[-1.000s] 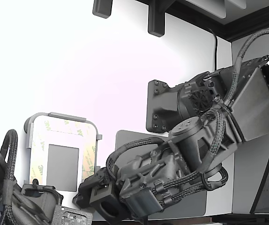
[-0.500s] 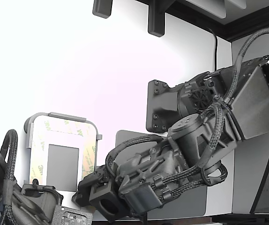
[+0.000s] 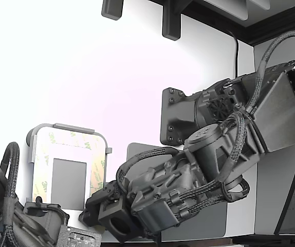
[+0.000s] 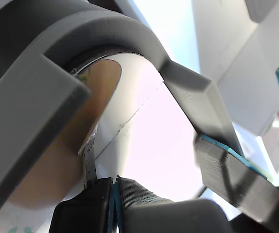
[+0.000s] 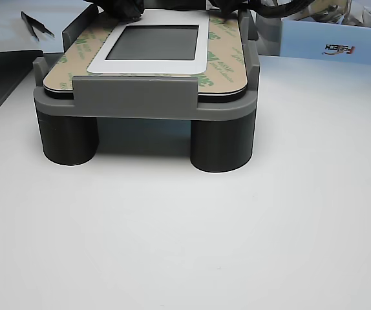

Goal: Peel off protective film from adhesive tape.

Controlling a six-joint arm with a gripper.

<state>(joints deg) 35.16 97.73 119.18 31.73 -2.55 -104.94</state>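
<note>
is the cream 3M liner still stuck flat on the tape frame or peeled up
Partly peeled up: the cream, green-printed protective film is lifted and curled at the corner by the gripper; its far edge is hidden behind the black gripper.

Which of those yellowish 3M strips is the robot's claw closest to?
The gripper sits at the protective film strip on the exterior view's right side of the frame, at its lower end; the top and left strips lie farther off.

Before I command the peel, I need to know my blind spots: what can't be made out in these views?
- Exterior view: the gripper's tips can't be made out; the holder's near edge is covered too.
- Wrist view: the black gripper has its tips together, but whether they pinch the cream 3M-printed film is too close and blurred to tell.
- Other view: the grey holder's far edge is cut off, hiding the contact.
</note>
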